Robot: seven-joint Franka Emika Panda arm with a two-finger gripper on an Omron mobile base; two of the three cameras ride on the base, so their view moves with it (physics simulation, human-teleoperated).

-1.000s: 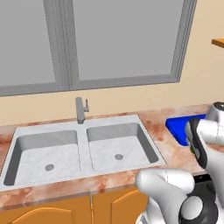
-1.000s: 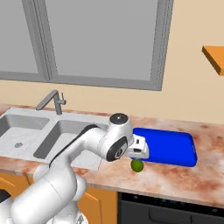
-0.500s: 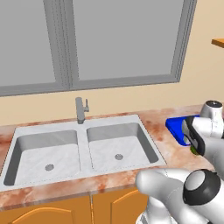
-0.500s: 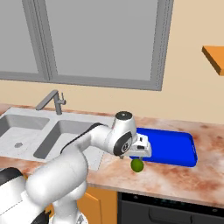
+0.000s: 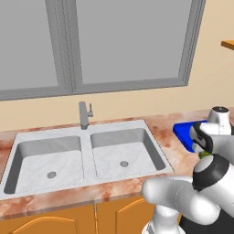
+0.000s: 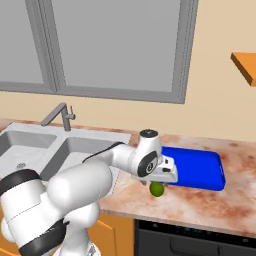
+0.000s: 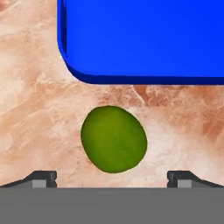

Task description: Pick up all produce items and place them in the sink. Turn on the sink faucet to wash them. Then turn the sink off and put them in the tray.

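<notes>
A small round yellow-green lime [image 7: 113,139] lies on the marbled counter just in front of a corner of the blue tray [image 7: 144,39]. My gripper [image 7: 113,179] hangs right above it, open, one fingertip on each side and neither touching the fruit. From the right base, the lime [image 6: 157,189] sits under the gripper [image 6: 161,180], beside the tray [image 6: 197,167]. To the left is the double sink [image 6: 120,137] with its grey faucet [image 6: 60,116]. From the left base, the lime [image 5: 204,154] peeks out below the gripper [image 5: 203,148], with the tray [image 5: 183,132], sink [image 5: 87,155] and faucet [image 5: 83,114].
Both sink bowls hold nothing but their drains. A wide window runs along the wall behind the counter. An orange shelf [image 6: 245,67] juts out high on the right. Wooden cabinet doors [image 5: 55,221] run under the counter.
The hand has stayed over the lime, which has not moved. The arm's elbow has swung and risen in the left base view.
</notes>
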